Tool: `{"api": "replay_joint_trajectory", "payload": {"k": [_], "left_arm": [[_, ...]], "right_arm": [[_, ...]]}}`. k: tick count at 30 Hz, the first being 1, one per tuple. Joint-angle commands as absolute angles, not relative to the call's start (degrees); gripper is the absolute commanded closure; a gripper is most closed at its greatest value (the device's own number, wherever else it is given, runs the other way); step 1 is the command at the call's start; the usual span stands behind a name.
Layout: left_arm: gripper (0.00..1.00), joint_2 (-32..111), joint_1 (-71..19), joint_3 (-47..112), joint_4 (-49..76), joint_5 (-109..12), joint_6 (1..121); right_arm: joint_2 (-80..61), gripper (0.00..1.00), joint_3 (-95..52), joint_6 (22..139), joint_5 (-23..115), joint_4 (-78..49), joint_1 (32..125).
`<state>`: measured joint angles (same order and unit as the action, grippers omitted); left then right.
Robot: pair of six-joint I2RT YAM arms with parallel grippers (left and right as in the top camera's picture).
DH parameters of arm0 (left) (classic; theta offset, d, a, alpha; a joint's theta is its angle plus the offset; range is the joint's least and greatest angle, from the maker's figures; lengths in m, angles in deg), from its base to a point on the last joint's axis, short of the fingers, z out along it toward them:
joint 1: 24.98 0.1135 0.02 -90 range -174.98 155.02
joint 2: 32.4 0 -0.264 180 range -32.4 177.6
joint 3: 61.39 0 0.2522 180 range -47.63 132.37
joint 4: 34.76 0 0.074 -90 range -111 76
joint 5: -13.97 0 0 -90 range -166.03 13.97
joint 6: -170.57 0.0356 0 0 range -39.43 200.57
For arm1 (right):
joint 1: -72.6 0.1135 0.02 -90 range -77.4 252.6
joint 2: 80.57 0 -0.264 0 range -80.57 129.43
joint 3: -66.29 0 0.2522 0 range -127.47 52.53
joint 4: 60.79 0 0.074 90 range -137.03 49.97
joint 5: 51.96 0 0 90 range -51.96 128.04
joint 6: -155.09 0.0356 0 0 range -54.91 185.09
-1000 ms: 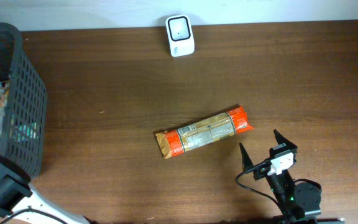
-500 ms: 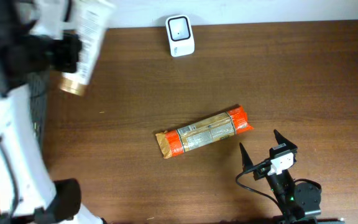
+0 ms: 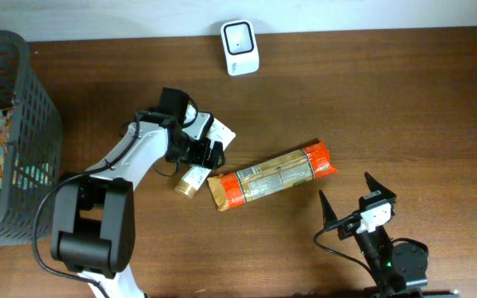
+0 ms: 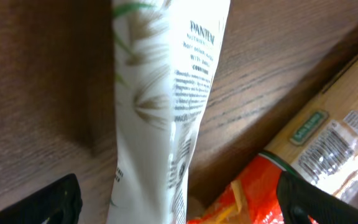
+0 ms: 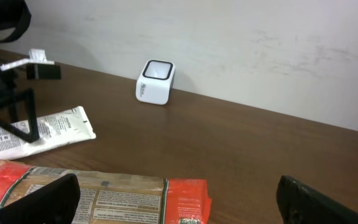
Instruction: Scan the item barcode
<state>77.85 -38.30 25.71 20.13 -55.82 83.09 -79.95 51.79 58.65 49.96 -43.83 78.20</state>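
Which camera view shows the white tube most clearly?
The left wrist view: the white tube is close up and its print is legible. Overhead, the left claw covers much of it; only its ends show. The right wrist view shows its flat end and much of its printed body, sideways.

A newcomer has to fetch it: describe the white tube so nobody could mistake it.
On the brown wooden table, look left of the long orange-ended packet near its middle. The white tube lies slanted there, between the open left fingers. Only it has a gold cap.
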Motion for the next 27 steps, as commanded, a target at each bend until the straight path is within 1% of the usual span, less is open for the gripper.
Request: {"api": "replay_joint_trajectory", "payload": {"k": [1, 3, 4, 6, 8, 9, 10, 11, 12, 14, 15, 17, 19, 23, 25, 27], "left_arm": [[0.01, 74.5, -35.4, 41.5, 28.9, -54.8, 85.4], [0.01, 73.0, -32.9, 54.2, 35.2, -54.8, 88.9], [0.01, 72.4, -30.5, 62.3, 38.1, -54.9, 90.4], [0.01, 72.1, -23.6, 76.8, 42.8, -59.5, 90.1], [0.01, 72.1, -12.9, 86.0, 47.3, -65.0, 81.9], [0.01, 72.1, -7.5, 87.0, 49.4, -69.2, 76.6], [0.01, 72.1, -2.1, 87.0, 51.9, -75.9, 69.7], [0.01, 72.3, 2.6, 86.2, 53.6, -81.1, 64.2], [0.01, 72.5, 8.2, 84.0, 53.8, -82.3, 60.1], [0.01, 72.8, 14.0, 77.5, 51.9, -82.3, 57.6], [0.01, 72.8, 15.1, 73.7, 50.3, -82.3, 57.6], [0.01, 72.8, 16.3, 63.9, 44.3, -82.3, 57.6], [0.01, 72.8, 16.3, 51.9, 34.6, -82.5, 57.7], [0.01, 73.0, 16.3, 36.8, 22.5, -82.5, 57.7], [0.01, 74.3, 16.3, 34.5, 20.4, -82.5, 57.8], [0.01, 77.5, 15.0, 34.5, 19.1, -82.4, 61.7]], "right_arm": [[-80.4, 0.01, 52.2, 58.4, 49.9, -43.7, 77.8], [-80.4, 0.01, 52.2, 58.4, 49.9, -43.7, 77.8], [-80.4, 0.01, 52.2, 58.4, 49.9, -43.7, 77.8], [-80.4, 0.01, 52.2, 58.4, 49.9, -43.7, 77.8], [-80.4, 0.01, 52.2, 58.4, 49.9, -43.7, 77.8], [-80.4, 0.01, 52.2, 58.4, 49.8, -43.7, 77.8], [-80.4, 0.01, 52.2, 58.4, 49.9, -43.7, 77.8], [-80.4, 0.01, 52.2, 58.4, 49.8, -43.7, 77.8], [-80.4, 0.01, 52.2, 58.4, 49.8, -43.7, 77.8], [-80.4, 0.01, 52.2, 58.4, 49.8, -43.7, 77.8], [-80.4, 0.01, 52.2, 58.4, 49.9, -43.7, 77.8], [-80.4, 0.01, 52.2, 58.4, 49.9, -43.7, 77.8], [-80.4, 0.01, 52.2, 58.4, 49.9, -43.7, 77.8], [-80.4, 0.01, 52.2, 58.4, 49.8, -43.7, 77.8], [-80.4, 0.01, 52.2, 58.4, 49.8, -43.7, 77.8], [-80.4, 0.01, 52.2, 58.4, 49.9, -43.7, 77.8]]}}
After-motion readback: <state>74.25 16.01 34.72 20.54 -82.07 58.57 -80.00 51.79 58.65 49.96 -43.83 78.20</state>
